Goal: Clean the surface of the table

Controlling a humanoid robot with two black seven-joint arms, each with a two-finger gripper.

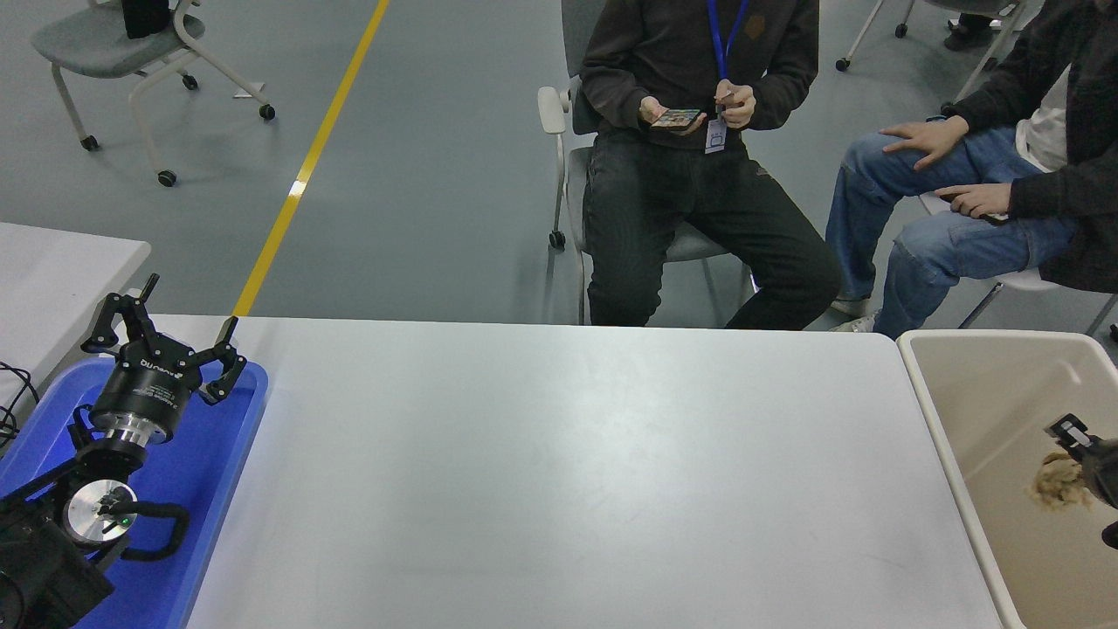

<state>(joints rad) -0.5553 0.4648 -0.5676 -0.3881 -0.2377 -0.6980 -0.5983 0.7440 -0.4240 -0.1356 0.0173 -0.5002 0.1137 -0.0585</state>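
Observation:
The table surface point(559, 472) is a wide, smooth, light grey-white top with rounded corners, and it lies bare across the middle of the head view. My left gripper point(189, 306) is open and empty, parked over the blue tray point(223, 454) at the lower left. My right gripper point(1085, 447) comes in at the right edge, inside the beige bin point(939, 411). A crumpled tan lump point(1057, 482) lies just below and left of it, against the bin's inside. Most of the right gripper is cut off by the picture's edge.
Two people sit at the table's far side, one point(699, 131) holding a phone, the other point(978, 183) with hands on their knees. A second white table point(61, 271) stands at the far left. A wheeled chair point(122, 52) is at the back left.

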